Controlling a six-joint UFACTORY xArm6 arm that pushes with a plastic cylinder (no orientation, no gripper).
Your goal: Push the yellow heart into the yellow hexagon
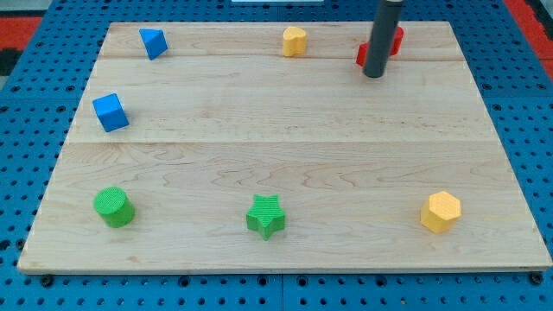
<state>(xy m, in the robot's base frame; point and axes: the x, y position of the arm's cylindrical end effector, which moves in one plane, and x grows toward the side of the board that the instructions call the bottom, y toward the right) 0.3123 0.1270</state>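
Observation:
The yellow heart (295, 41) lies near the view's top edge of the wooden board, a little right of centre. The yellow hexagon (441, 212) lies far from it, near the view's bottom right corner. My tip (373, 75) stands at the view's top right, to the right of the heart and apart from it. The rod stands right in front of a red block (395, 41) and hides part of it, so its shape is unclear.
A blue block (153, 42) lies at the top left and a blue cube (111, 112) at the left edge. A green cylinder (114, 207) sits at the bottom left, a green star (266, 216) at the bottom centre. The wooden board (285, 138) rests on a blue pegboard.

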